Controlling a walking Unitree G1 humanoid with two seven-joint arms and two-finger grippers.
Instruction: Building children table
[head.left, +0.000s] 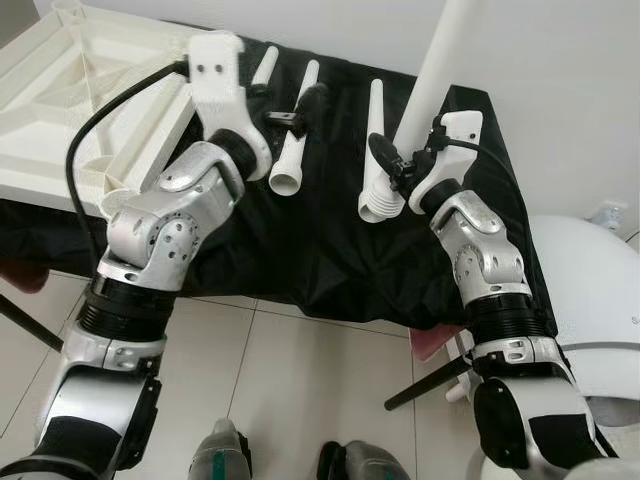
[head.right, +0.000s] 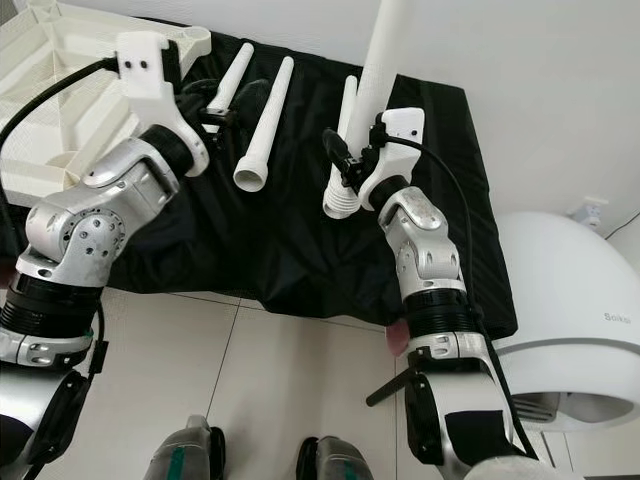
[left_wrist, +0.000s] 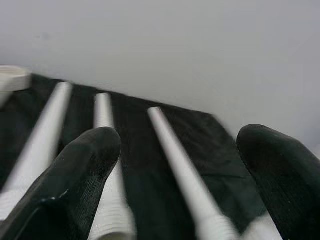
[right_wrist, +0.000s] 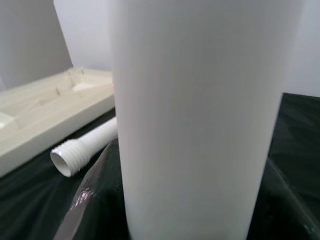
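The right pincer (head.right: 352, 160) is gripping a table leg (head.right: 380, 60) upright, probably for screwing into the tabletop (head.left: 70, 90); the left pincer (head.left: 290, 110) is hovering wide over the other legs (head.left: 296, 135).

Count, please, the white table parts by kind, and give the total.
Legs: 4 (3 lying on the cloth at; 1 leg in the right gripper)
Tabletop: 1
Total: 5
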